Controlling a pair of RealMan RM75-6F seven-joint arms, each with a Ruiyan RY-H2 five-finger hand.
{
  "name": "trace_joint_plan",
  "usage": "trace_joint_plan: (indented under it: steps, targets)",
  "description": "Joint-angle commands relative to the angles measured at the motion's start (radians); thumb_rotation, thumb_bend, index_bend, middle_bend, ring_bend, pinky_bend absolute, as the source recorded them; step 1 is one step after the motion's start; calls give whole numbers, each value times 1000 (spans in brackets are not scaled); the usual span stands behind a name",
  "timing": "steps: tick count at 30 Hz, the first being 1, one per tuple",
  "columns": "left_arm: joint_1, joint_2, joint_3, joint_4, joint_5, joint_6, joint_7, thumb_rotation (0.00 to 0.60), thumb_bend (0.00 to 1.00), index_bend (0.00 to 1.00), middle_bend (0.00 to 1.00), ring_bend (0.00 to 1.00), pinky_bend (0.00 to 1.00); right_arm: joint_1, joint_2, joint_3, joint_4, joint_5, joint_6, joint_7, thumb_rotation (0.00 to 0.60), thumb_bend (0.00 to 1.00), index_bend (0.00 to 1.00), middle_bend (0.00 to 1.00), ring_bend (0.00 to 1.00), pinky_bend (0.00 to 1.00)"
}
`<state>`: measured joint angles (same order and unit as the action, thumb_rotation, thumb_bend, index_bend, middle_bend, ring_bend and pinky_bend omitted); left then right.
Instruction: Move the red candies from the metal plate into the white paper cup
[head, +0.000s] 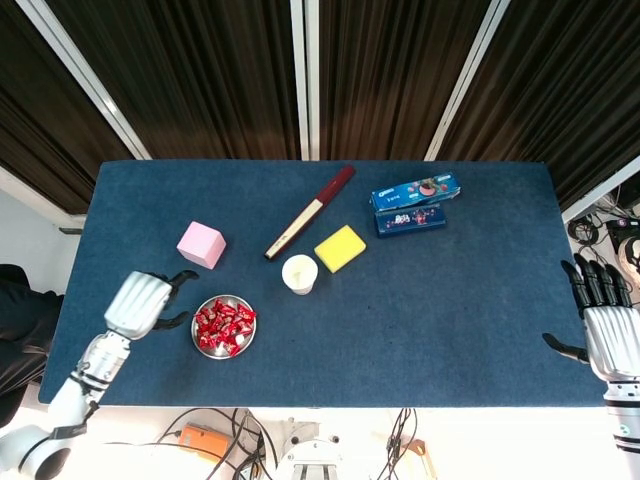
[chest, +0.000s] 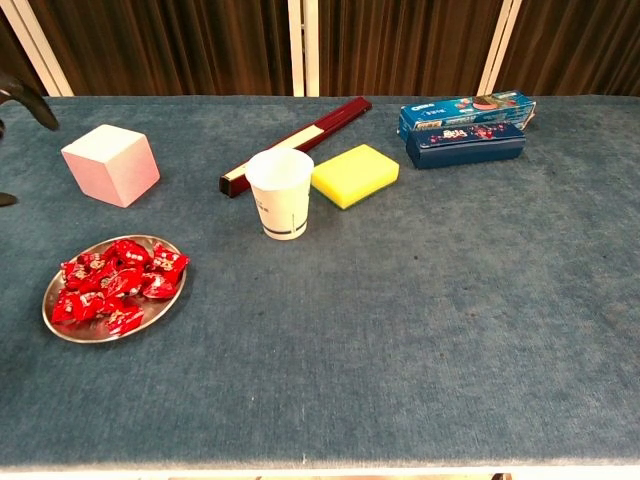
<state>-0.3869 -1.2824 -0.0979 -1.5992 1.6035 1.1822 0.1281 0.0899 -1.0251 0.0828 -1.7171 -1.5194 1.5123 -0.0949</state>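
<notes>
The blue-covered table (head: 450, 300) fills the middle of the head view, with dark slatted curtain across the top of the frame. At the lower left, the left hand (head: 140, 303) hangs over the table just left of the metal plate (head: 197, 338), its dark fingers (head: 180, 279) curled forward and apart, holding nothing; in the chest view only dark fingertips (chest: 25, 100) show at the upper left edge. At the far right edge of the head view, the right hand (head: 606, 335) sits off the table's side, fingers straight and spread, empty.

Upper right of centre lie two blue biscuit boxes (head: 413, 203) side by side. A long dark red stick (head: 308, 212) runs diagonally through the upper middle, its pale end toward the lower left. A yellow sponge (head: 340, 248) lies just right of centre, near the white paper cup (head: 299, 273), which stands upright at the centre; in the chest view its mouth (chest: 279, 166) shows no candy, though the bottom is hidden. A pink cube (head: 201, 244) sits left of centre, above the plate.

The plate holds the pile of red candies (head: 224, 325), all wrapped and heaped inside its rim; in the chest view they sit at the lower left (chest: 115, 281).
</notes>
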Motion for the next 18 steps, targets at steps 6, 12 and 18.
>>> trace_joint_plan:
  steps: [6, 12, 18]
  targets:
    - [-109, -130, -8, 44, -108, -158, 76, 600, 202, 382, 979, 915, 879, -3, -1, -3, 10, 12, -10, 12, 600, 16, 0, 0, 0, 0]
    - [-127, -170, 4, 66, -166, -191, 142, 600, 204, 382, 983, 921, 879, 1, -5, -3, 18, 19, -22, 21, 600, 15, 0, 0, 0, 0]
    - [-132, -181, 17, 70, -221, -213, 168, 600, 213, 402, 983, 921, 879, 4, -8, -1, 27, 26, -33, 31, 600, 16, 0, 0, 0, 0]
